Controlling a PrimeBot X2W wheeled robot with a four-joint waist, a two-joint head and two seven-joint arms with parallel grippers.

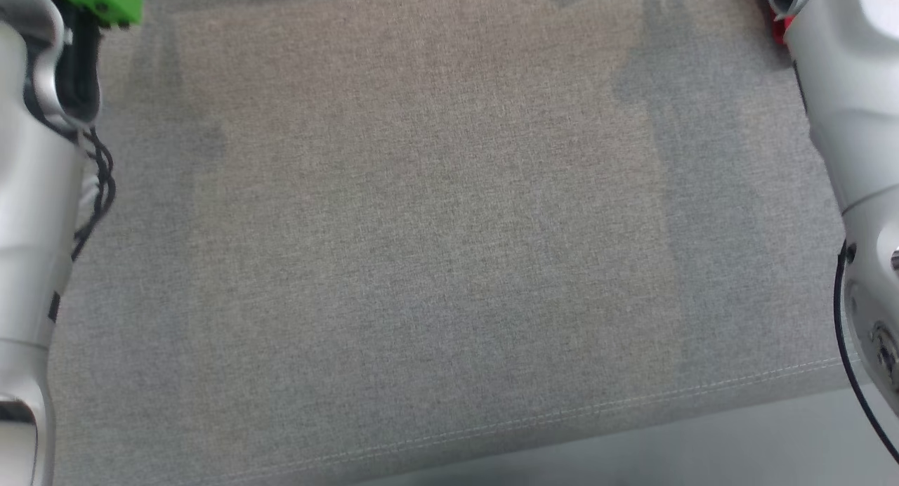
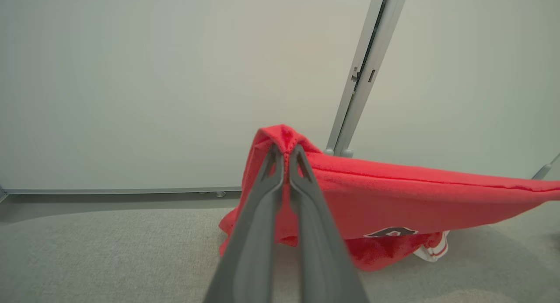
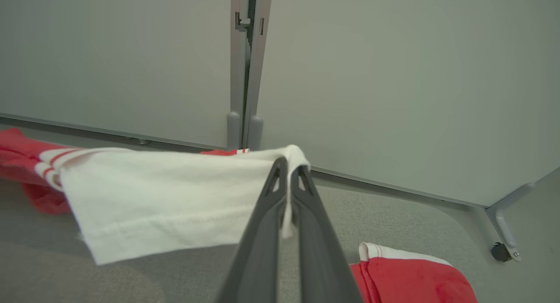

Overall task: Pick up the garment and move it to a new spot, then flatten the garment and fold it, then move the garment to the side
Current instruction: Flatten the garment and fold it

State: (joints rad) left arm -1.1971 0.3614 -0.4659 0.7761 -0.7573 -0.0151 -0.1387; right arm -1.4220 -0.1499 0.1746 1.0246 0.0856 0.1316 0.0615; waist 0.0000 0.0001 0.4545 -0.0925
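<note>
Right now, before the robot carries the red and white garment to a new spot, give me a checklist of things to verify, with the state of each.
1. The left gripper is shut on the garment at its red edge: ok.
2. The right gripper is shut on the white part: ok.
3. The garment is fully lifted off the grey surface: ok, it hangs in the air.
4. The garment hangs flat: not ok, it is bunched and draped.
5. Clearance to the partition wall behind: cannot tell.
</note>
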